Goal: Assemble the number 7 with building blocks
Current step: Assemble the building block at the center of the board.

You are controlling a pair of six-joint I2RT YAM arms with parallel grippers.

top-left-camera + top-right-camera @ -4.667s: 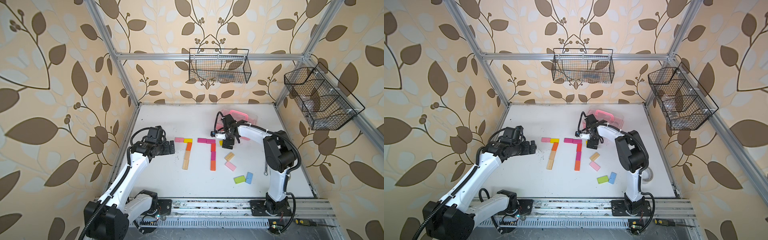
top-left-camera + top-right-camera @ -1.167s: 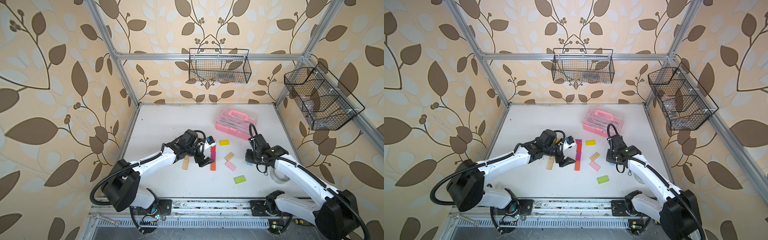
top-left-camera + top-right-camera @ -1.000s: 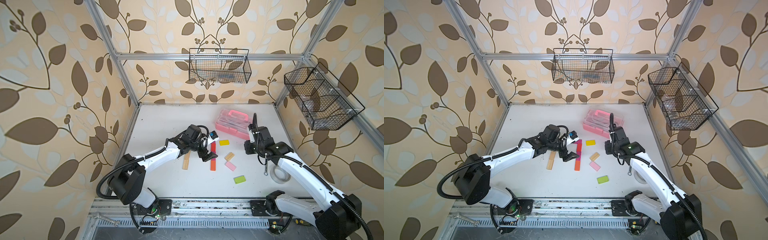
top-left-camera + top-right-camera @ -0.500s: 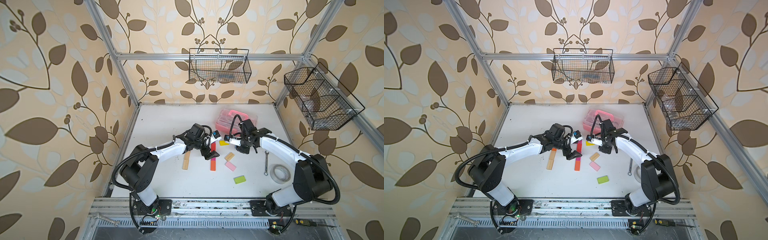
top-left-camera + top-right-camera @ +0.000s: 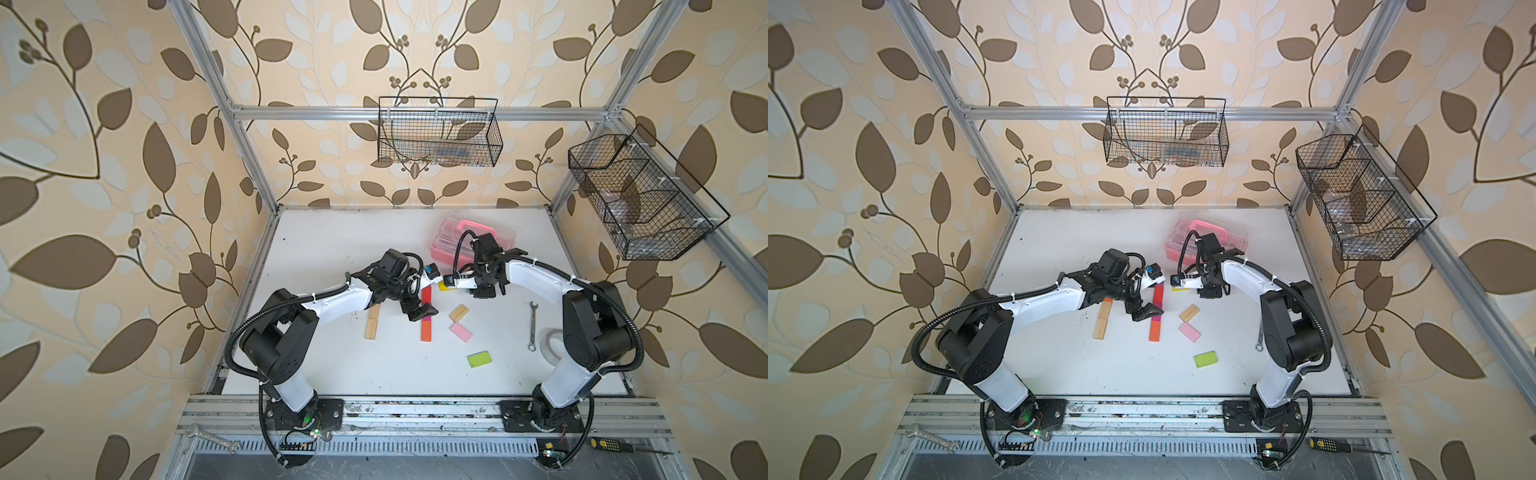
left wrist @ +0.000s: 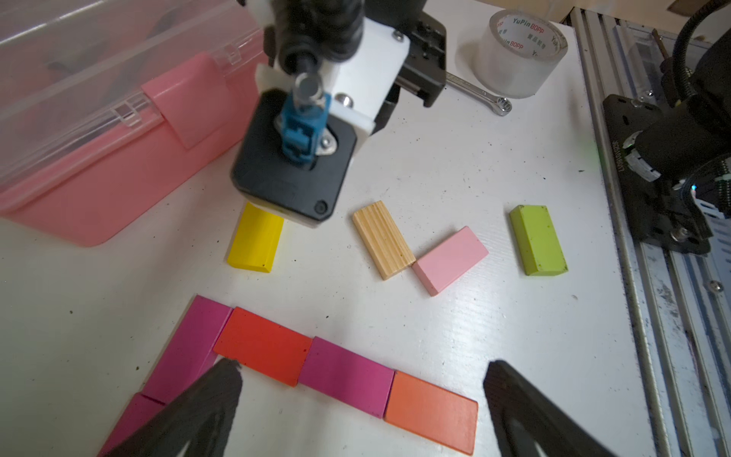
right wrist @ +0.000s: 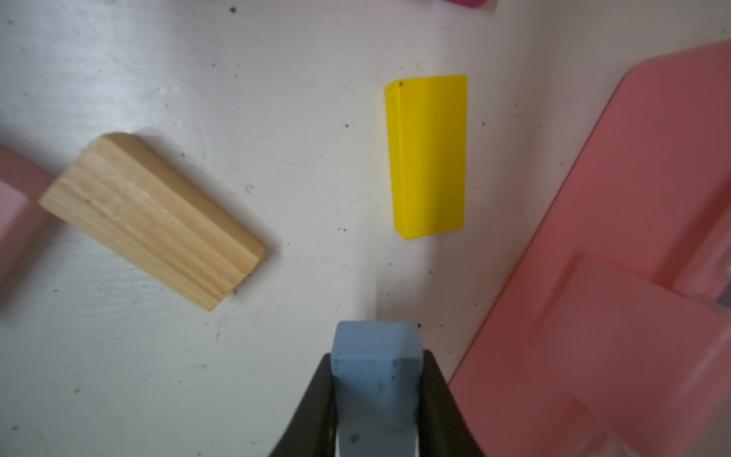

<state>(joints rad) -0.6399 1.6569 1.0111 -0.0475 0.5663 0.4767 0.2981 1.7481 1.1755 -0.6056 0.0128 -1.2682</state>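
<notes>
Top views both take in the white table (image 5: 332,257), with the pink case (image 5: 446,243) lying toward its far side, right of centre. Next in size, the number 7 (image 5: 426,330) lies flat near the middle of the table. Seen from the left wrist, its stem runs red block (image 6: 263,350), magenta block (image 6: 344,376), orange block (image 6: 431,411) end to end, and a top bar of two more magenta blocks (image 6: 190,348) meets the red end at a corner. The left end effector (image 6: 362,368) hangs over that stem with its jaws spread wide and nothing between them; whether a fingertip touches the figure I cannot tell. The right end effector (image 7: 375,364) is clamped on a pale blue block (image 7: 375,344), held over the table beside the case and near the yellow block (image 7: 427,154). A clear tape roll (image 6: 518,51) and a wrench (image 6: 478,93) lie toward the table's right edge. Smallest are the loose building blocks: a striped wood block (image 6: 381,239) touches a pink block (image 6: 451,259) at one corner, a green block (image 6: 538,245) lies apart nearer the front rail, and two more striped wood blocks (image 5: 372,322) lie in line left of the stem.
</notes>
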